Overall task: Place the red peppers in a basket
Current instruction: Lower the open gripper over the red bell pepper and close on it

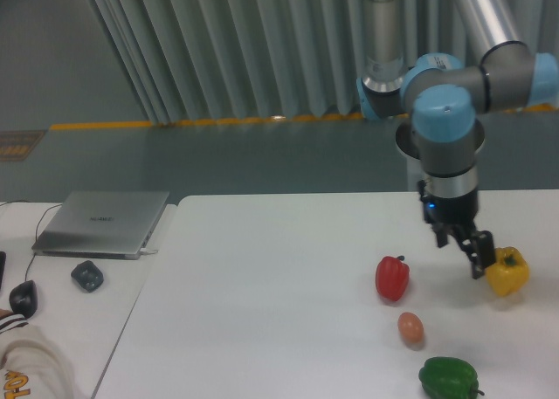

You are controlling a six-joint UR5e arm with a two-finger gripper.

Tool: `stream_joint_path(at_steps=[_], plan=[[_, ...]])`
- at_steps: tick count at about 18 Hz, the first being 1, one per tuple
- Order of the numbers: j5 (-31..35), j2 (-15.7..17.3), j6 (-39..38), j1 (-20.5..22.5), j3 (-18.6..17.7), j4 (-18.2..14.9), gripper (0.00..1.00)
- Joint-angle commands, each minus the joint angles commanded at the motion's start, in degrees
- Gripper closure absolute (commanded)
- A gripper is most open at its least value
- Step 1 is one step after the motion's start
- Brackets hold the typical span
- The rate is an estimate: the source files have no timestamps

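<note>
The red pepper (392, 278) is sitting upright on the white table (262, 277), untouched, so I am judging the task hardly begun; no basket is showing anywhere in view. My gripper (472, 251) is hanging high between that pepper and the yellow pepper (507, 271), closer to the yellow one. My fingers are holding nothing, though how far they are parted I cannot tell.

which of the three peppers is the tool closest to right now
The yellow pepper, at the table's right edge. The tool hangs just left of it, well above the table. The red pepper sits farther left, and the green pepper lies at the front.
</note>
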Motion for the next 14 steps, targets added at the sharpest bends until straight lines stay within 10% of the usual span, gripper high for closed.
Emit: stream_joint_path(at_steps=[14], plan=[[-5.4,-2.8,-28.5,-0.4,-3.3,4.2,0.0]])
